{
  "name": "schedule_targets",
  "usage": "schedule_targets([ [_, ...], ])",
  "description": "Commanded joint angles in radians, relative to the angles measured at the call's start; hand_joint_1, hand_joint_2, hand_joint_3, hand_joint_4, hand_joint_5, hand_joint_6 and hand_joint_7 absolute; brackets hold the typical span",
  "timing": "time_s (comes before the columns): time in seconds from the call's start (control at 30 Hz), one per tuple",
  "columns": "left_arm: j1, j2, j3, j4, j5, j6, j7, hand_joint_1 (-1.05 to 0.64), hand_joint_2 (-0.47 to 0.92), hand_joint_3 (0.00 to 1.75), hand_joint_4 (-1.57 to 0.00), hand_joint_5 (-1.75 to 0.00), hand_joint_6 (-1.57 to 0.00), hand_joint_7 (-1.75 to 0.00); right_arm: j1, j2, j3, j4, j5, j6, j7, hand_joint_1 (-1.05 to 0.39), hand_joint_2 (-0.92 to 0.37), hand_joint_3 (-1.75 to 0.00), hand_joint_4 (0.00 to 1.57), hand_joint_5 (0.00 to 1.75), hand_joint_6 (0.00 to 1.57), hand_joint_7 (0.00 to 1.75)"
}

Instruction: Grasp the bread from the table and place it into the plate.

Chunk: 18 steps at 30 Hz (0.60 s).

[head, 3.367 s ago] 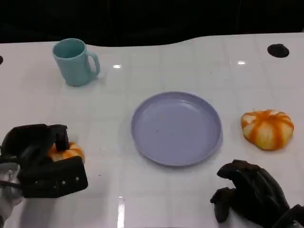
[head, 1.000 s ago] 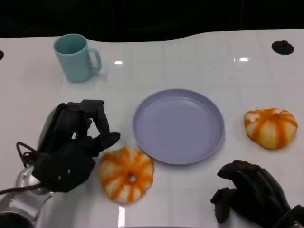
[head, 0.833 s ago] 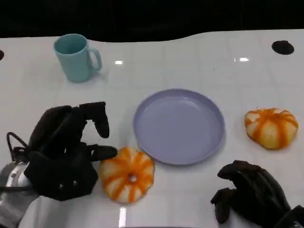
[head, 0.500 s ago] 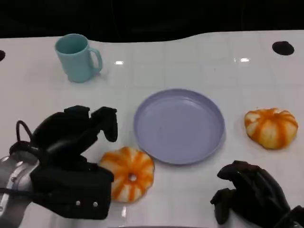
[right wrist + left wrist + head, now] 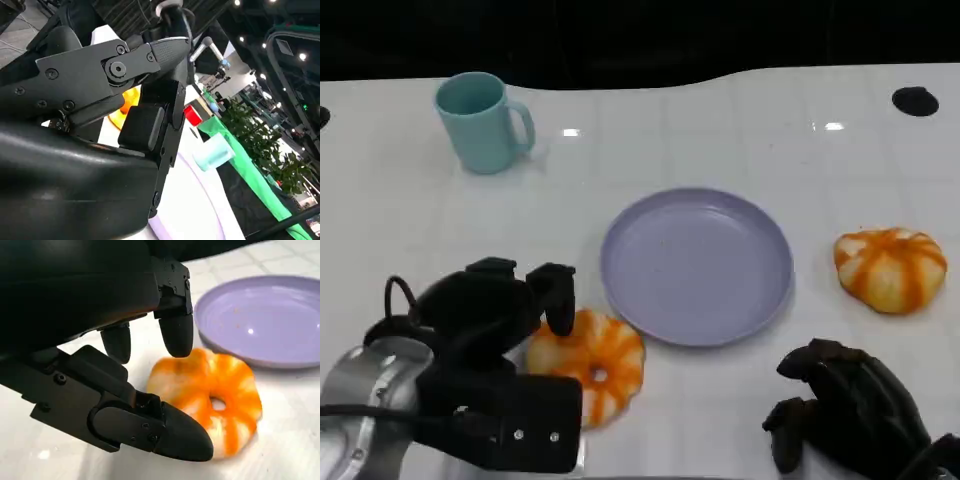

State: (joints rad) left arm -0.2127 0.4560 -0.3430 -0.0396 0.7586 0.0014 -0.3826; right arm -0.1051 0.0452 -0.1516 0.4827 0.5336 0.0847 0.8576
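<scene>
An orange-and-white striped bread (image 5: 592, 362) lies on the table just left of the front of the lilac plate (image 5: 696, 266). My left hand (image 5: 488, 338) sits at the bread's left side, fingers apart and reaching over its left edge. In the left wrist view the fingers (image 5: 176, 335) hang above the bread (image 5: 212, 396) and the thumb (image 5: 165, 432) lies in front of it, with gaps showing; nothing is held. The plate (image 5: 260, 320) lies just beyond. My right hand (image 5: 848, 410) rests at the front right with fingers curled in, holding nothing.
A second striped bread (image 5: 890, 270) lies right of the plate. A teal mug (image 5: 480, 122) stands at the back left. A black hole (image 5: 916, 100) marks the table's far right corner. The table's dark back edge runs along the top.
My left hand has moved right and risen beside the bread, its fingers now over the bread's left edge. The bread has moved right, nearer the plate; the plate and right hand have stayed put.
</scene>
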Motion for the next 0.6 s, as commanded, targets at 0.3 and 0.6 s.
schedule_targets([
  [0.3,0.012,-0.042,-0.039,0.051,0.064,0.025,0.123,-1.05,0.92,0.20,0.00,-1.75,0.00,-1.75,0.003,-0.008,-0.006,0.001,-0.001,-0.013,0.009,-0.72,-0.92,-0.01,1.53,0.77,1.57,0.35],
  [0.6,0.013,-0.063,-0.053,0.081,0.084,0.019,0.224,-1.05,0.92,0.30,0.00,-1.75,0.00,-1.75,0.005,-0.008,-0.002,-0.010,-0.002,-0.005,-0.002,-0.73,-0.91,-0.01,1.54,0.77,1.57,0.37],
])
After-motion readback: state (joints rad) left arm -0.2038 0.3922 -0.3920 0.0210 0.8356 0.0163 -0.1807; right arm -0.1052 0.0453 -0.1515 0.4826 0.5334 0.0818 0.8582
